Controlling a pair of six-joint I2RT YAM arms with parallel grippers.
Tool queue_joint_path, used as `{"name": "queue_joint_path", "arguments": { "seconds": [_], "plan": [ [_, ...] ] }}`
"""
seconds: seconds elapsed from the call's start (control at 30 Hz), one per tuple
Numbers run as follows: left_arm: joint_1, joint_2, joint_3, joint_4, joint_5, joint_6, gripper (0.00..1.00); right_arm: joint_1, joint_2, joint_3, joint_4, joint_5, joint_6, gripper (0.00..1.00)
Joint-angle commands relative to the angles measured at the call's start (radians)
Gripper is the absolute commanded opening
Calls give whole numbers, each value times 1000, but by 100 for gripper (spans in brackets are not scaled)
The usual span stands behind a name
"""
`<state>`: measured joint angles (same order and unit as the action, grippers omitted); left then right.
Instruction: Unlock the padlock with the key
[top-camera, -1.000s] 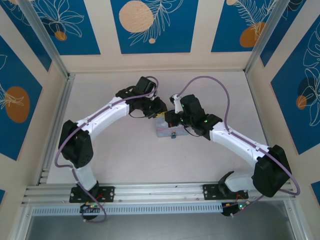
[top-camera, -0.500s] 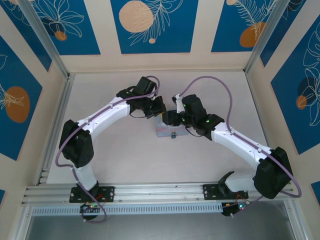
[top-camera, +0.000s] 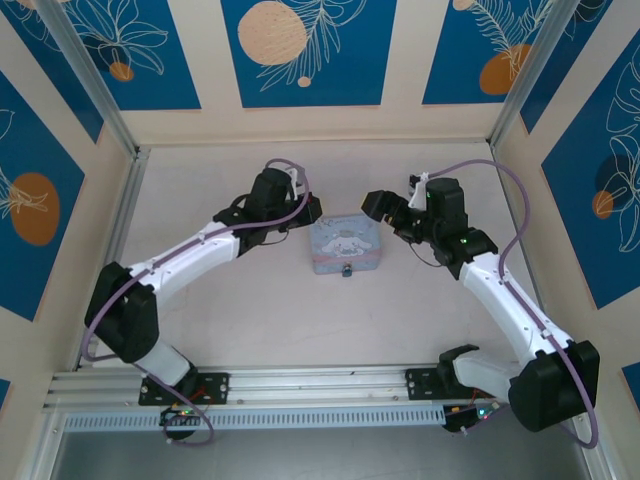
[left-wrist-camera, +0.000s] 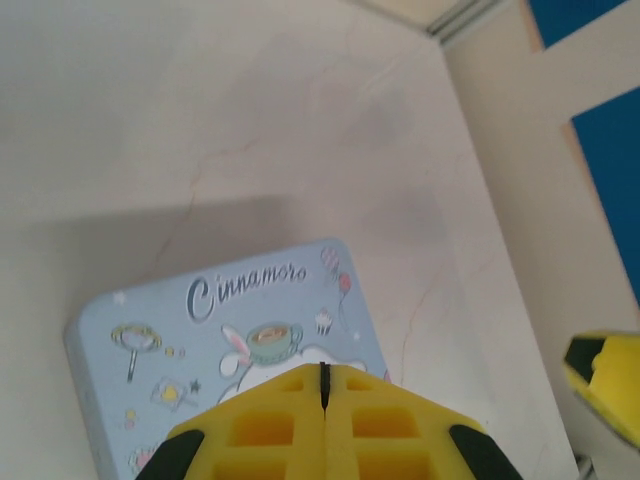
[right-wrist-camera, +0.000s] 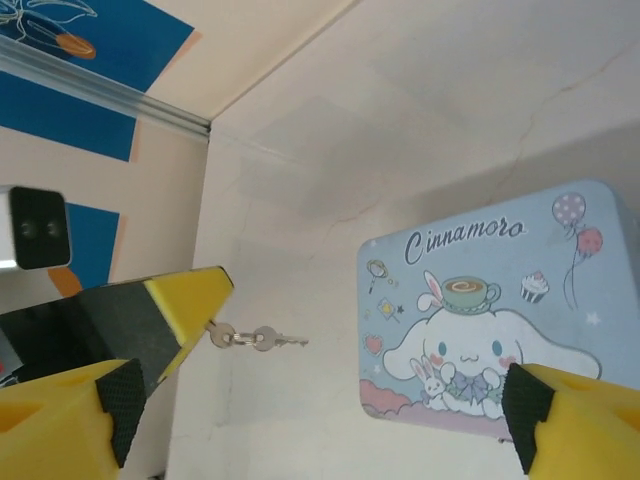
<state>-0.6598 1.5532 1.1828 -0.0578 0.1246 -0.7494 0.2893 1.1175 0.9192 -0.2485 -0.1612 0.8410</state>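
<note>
Now the pale blue tin (top-camera: 344, 243) sits flat in the middle of the counter (top-camera: 250, 310); its lid has a white cartoon pup, a little bunny, a cup and balloons on it. The padlock (top-camera: 347, 271) is a tiny dark thing at the middle of the tin's near side, touching the tin; it is too small to tell if it is locked.

The left hand (left-wrist-camera: 323, 385) is above the far left corner of the tin; its two yellow fingers (left-wrist-camera: 260, 430) are pressed tight together with no gap. From the right wrist view, the key (right-wrist-camera: 288, 342) sticks out from the tip of that left hand, joined by a small ring to a second key; the round head of that second key touches the yellow tip, so the left hand looks to hold the key by the second key. The key is to the left of the tin, apart from it, and well apart from the padlock.

The right hand (right-wrist-camera: 315, 415) is spread wide and holds nothing; one yellow finger is at each bottom corner of its own view, with the tin and the key between them. In the top view the right hand is off to the right of the tin, near its far right corner, not touching it; the two hands face each other across the tin.
</note>
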Motion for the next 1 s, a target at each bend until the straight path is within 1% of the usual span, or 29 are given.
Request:
{"name": "queue_joint_path", "arguments": {
  "seconds": [0.0,0.03,0.13,0.23,0.33,0.47,0.57,0.73,0.97],
  "plan": [
    [-6,-46,-74,234,-83,7,0,-34,2,-56,104,-143,115,88],
    [-6,-55,-101,285,-100,-6,0,-49,1,-110,242,-212,180,84],
    [-10,-67,-171,443,-132,-30,0,-61,48,-191,508,-302,337,77],
    [-14,-51,-207,590,-123,-62,0,-51,116,-229,719,-332,452,68],
    [-21,-23,-221,702,-114,-59,0,-39,170,-249,877,-333,574,63],
    [-26,14,-229,834,-102,-54,0,-15,213,-250,989,-302,696,62],
    [-33,39,-230,908,-92,-59,0,8,229,-252,1039,-251,784,58],
    [-42,67,-218,972,-86,-64,0,58,261,-244,1111,-161,907,53],
    [-55,76,-216,1016,-87,-59,0,131,328,-213,1197,-72,992,48]
  ]
}}
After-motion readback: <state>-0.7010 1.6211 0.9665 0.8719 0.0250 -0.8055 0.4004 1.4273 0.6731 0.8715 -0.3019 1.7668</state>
